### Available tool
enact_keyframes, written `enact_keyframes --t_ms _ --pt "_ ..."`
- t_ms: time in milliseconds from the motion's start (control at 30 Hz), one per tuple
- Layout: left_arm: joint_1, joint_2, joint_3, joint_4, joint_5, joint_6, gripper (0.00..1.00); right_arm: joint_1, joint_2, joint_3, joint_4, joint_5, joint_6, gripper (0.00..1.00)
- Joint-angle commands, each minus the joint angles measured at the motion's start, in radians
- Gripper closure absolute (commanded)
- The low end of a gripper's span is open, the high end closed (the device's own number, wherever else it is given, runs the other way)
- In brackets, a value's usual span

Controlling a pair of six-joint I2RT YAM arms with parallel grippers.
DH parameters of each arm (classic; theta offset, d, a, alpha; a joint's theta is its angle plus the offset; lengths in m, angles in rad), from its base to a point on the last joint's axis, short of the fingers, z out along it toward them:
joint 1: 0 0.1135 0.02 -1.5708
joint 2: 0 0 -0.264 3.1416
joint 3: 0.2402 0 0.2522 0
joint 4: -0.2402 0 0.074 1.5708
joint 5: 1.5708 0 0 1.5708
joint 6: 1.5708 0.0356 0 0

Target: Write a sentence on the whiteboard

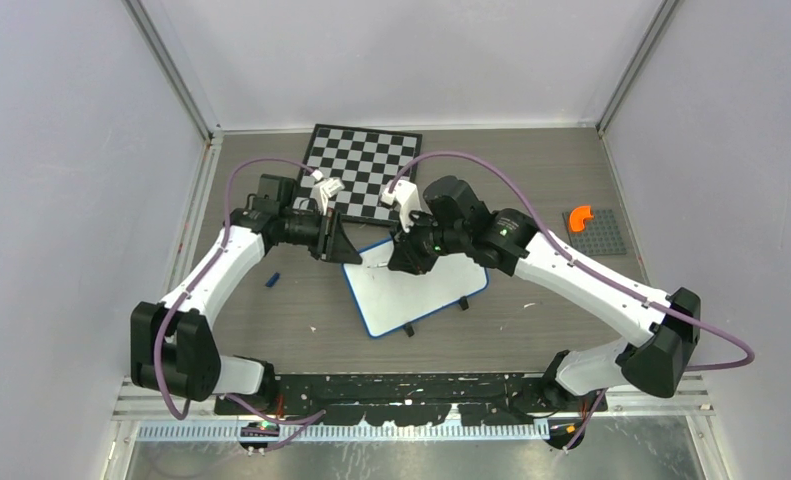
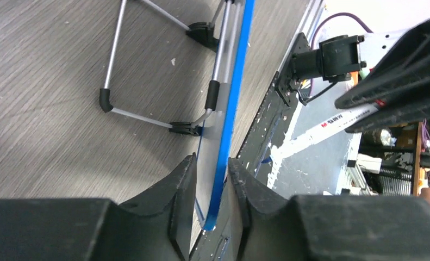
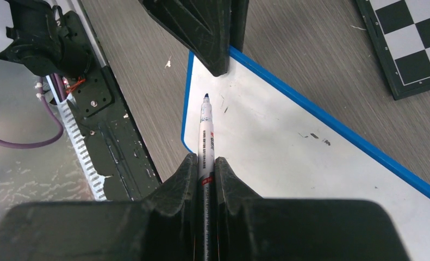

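The small white board with a blue rim sits in the middle of the top view on the grey wooden table, just below the black-and-white checkered chessboard. It looks thin, flat, light and stiff. Its face is smooth and shiny, so a pen should slide over it easily. It rests on thin metal wire legs with black feet, so I think it can wobble or slip when pushed.

The rim looks like the best place to hold it. The left gripper is there, with its black jaws parted around the board's upper left edge, one by each face. The right gripper is shut tight on a white marker pen with a dark blue tip, holding its round, slick barrel. The tip points at the board's corner. No words show on the board, only tiny specks.
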Motion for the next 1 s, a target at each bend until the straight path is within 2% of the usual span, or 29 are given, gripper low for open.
enact_keyframes --t_ms 0,67,133,300,433,733,967 --pt "0.016 -0.021 0.033 -0.001 -0.045 -0.005 0.66 0.018 0.011 0.048 0.044 0.006 0.006 1.00" --pt "0.025 -0.045 0.022 0.012 -0.056 -0.007 0.61 0.022 0.016 0.049 0.045 0.008 0.005 1.00" --pt "0.038 -0.069 0.018 0.020 -0.059 -0.014 0.61 0.026 0.020 0.047 0.048 0.008 0.005 1.00" --pt "0.078 -0.109 -0.002 0.049 -0.052 -0.041 0.72 0.036 0.036 0.061 0.053 0.016 0.010 1.00" --pt "0.079 -0.108 -0.010 0.047 -0.046 -0.037 0.75 0.045 0.057 0.086 0.047 0.008 0.013 1.00" --pt "0.077 -0.087 -0.010 0.042 -0.010 -0.030 0.67 0.046 0.094 0.128 0.040 0.025 0.015 1.00" --pt "0.063 -0.076 -0.008 0.028 0.002 -0.008 0.66 0.047 0.110 0.138 0.038 0.031 0.019 1.00"
